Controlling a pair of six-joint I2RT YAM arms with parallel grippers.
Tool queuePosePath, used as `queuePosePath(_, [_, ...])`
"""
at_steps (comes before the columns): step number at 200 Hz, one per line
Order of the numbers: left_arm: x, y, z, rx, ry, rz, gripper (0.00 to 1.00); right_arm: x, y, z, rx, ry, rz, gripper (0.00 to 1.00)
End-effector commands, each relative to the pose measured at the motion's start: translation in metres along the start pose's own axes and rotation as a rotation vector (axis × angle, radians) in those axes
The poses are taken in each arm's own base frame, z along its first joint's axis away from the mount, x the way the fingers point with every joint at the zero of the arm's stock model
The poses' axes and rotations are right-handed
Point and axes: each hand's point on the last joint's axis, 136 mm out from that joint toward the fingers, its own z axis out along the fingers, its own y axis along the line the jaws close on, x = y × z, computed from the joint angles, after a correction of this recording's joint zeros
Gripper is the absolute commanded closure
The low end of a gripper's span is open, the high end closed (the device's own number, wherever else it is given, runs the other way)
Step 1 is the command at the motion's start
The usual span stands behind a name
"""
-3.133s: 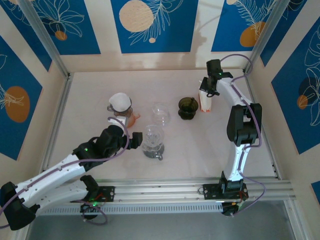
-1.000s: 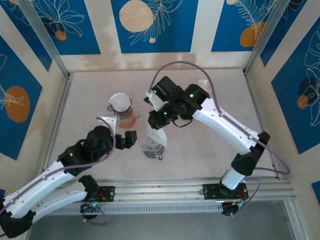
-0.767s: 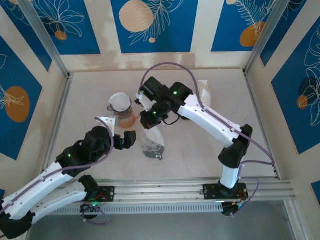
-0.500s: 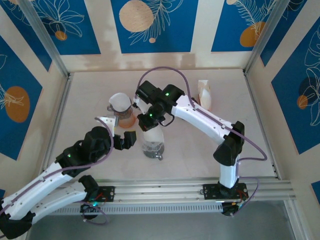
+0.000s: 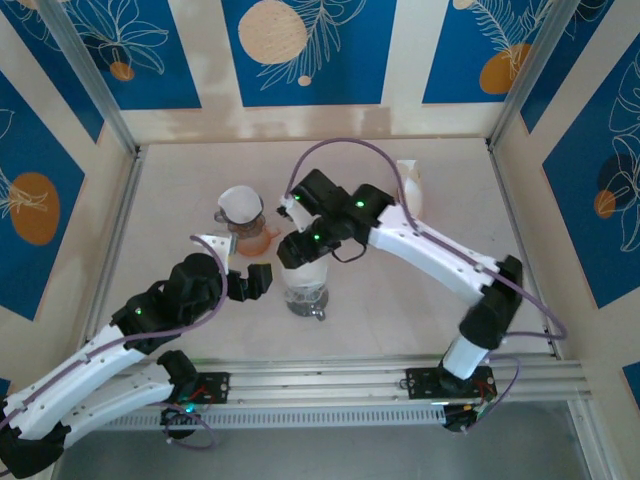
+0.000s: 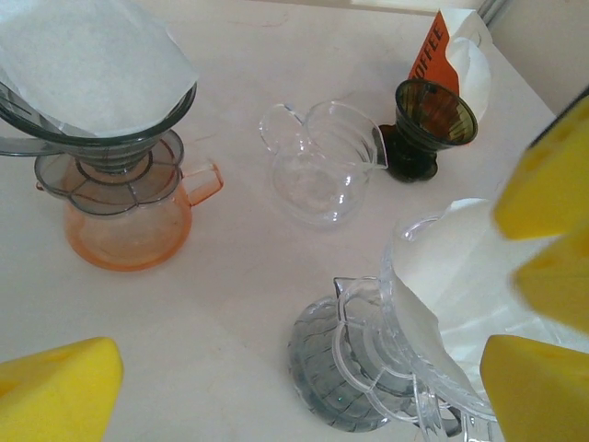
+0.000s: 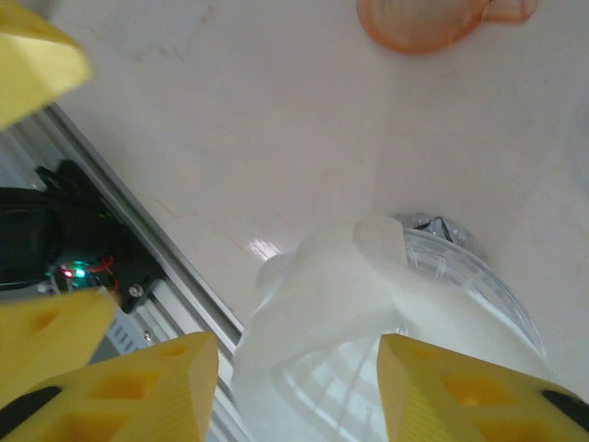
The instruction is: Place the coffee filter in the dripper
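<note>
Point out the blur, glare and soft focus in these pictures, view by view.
Left wrist view: the right hand's yellow fingers are blurred, the clear glass dripper sharp. Right wrist view: the white paper filter looks soft, with a glare spot on the pale table. Top external view: sharp, evenly lit.

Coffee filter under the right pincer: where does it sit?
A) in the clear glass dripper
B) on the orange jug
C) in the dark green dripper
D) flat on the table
A: the right wrist view shows the coffee filter standing inside the rim of the clear glass dripper, between the parted fingers of the right pincer.
</note>
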Motion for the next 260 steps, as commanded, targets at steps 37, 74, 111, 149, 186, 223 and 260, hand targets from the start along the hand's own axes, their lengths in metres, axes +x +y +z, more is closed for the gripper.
queuePosePath(37, [-0.011, -0.026, 0.017, 0.04, 0.118, 0.033, 0.02, 0.013, -0.033, -0.041, 0.087, -0.231, 0.101, 0.45])
queuePosePath(74, [0.011, -0.034, 0.045, 0.022, 0.288, 0.046, 0.26, 0.039, -0.065, -0.031, 0.139, -0.198, 0.209, 0.43])
queuePosePath(111, [0.019, -0.031, 0.049, 0.014, 0.308, 0.023, 0.34, 0.05, -0.076, -0.018, 0.163, -0.167, 0.236, 0.46])
queuePosePath(149, [0.023, -0.028, 0.047, 0.006, 0.32, 0.015, 0.41, 0.048, -0.071, -0.015, 0.126, -0.171, 0.225, 0.48])
queuePosePath(186, [0.026, -0.026, 0.047, 0.017, 0.321, -0.004, 0.42, 0.046, -0.065, -0.009, 0.106, -0.17, 0.219, 0.46])
queuePosePath(223, [0.029, -0.024, 0.048, 0.027, 0.325, -0.022, 0.47, 0.052, -0.069, -0.001, 0.121, -0.15, 0.241, 0.56])
queuePosePath(260, [0.036, -0.021, 0.049, 0.029, 0.338, -0.03, 0.53, 0.056, -0.071, 0.003, 0.144, -0.135, 0.237, 0.64])
